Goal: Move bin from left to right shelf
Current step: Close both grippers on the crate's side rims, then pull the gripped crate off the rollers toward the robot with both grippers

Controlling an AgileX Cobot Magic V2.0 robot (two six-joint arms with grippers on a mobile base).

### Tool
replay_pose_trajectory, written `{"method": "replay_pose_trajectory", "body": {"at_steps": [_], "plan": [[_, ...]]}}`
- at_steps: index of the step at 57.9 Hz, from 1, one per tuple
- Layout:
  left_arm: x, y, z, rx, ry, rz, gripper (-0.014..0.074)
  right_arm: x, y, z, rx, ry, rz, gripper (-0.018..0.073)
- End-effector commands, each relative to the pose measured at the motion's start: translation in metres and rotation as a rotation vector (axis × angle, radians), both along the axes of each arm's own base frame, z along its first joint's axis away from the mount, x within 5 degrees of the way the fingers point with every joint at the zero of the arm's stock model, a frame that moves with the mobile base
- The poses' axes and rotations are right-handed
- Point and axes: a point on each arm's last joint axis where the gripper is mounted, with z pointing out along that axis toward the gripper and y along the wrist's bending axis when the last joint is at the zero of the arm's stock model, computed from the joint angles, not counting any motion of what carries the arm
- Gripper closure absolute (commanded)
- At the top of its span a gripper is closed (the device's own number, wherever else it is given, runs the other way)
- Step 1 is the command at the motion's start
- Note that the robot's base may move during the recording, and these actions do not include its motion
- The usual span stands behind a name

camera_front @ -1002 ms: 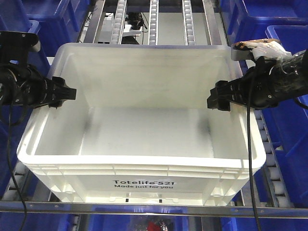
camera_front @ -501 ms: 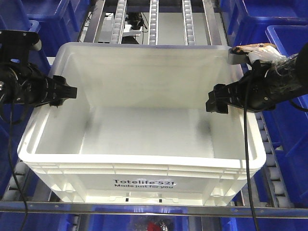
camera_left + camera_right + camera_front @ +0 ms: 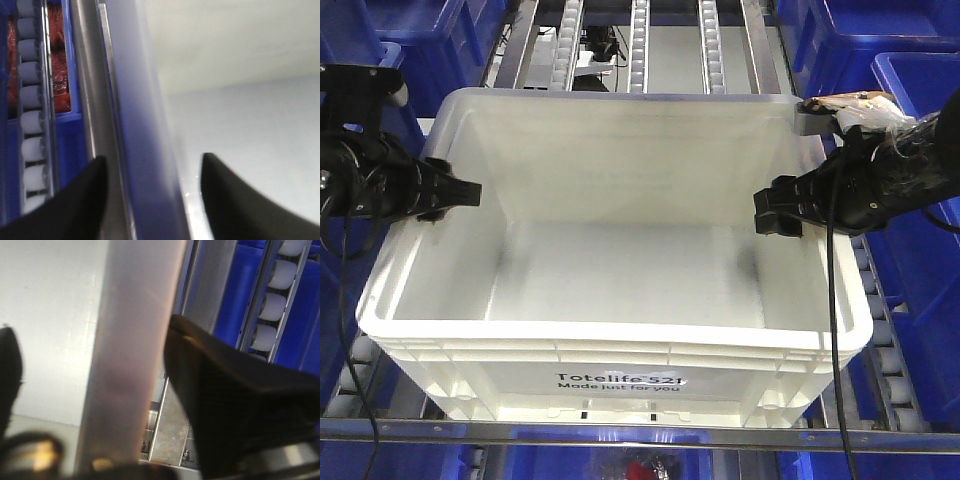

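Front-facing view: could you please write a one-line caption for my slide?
Left gripper and right gripper straddle opposite rims of the white bin on the roller shelf, blue totes beside.

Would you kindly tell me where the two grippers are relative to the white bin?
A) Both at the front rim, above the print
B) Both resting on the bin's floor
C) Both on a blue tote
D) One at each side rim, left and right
D: the left gripper is at the left side rim of the bin and the right gripper is at the right side rim. Both wrist views show fingers on either side of the wall.
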Motion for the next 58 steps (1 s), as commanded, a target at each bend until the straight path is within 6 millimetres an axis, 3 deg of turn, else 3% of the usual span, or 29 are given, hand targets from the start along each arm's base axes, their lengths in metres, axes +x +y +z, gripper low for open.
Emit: {"method": "replay_pose_trajectory", "body": {"at_steps": [1,7,14,32,58], "plan": [[0.002,-0.002,0.009,-0.016,-0.049,-0.002,0.0413,0.001,0.001,0.019,0.030,-0.083,-0.009,0.0251],[0.002,-0.002,0.009,-0.016,-0.048,-0.002,0.0605,0.000,0.001,0.019,0.029,-0.076,-0.006,0.0417],[0.002,-0.002,0.009,-0.026,-0.052,0.000,0.0605,0.000,0.001,0.019,0.029,-0.075,-0.005,0.0573],[0.002,-0.003,0.013,-0.045,-0.077,0.004,0.0604,-0.002,0.003,0.026,0.065,-0.110,0.001,0.0566],[-0.017,0.002,0.046,-0.075,-0.203,0.002,0.0604,-0.017,-0.001,0.055,0.095,-0.232,-0.008,0.0564]]}}
